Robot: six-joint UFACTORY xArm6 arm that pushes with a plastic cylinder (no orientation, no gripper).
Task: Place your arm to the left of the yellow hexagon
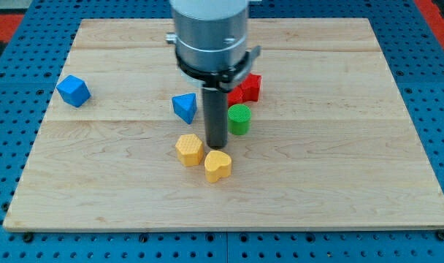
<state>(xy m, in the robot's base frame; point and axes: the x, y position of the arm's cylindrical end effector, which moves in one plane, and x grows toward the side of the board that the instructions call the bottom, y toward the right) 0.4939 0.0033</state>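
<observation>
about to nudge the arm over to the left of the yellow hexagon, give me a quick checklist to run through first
1. My tip in view: ok, it rests on the board.
2. Yellow hexagon in view: ok, just to the view's left of my tip.
3. Tip already left of the hexagon: not ok, it sits on the hexagon's right, between it and the green cylinder.
4. Board left of the hexagon free: ok, bare wood there.
5. Direct path leftward free: not ok, the hexagon itself blocks it; the yellow heart sits just below and the blue triangle above.
6. Tip touching the hexagon: cannot tell.

Bright even light, soft shadows, sharp
</observation>
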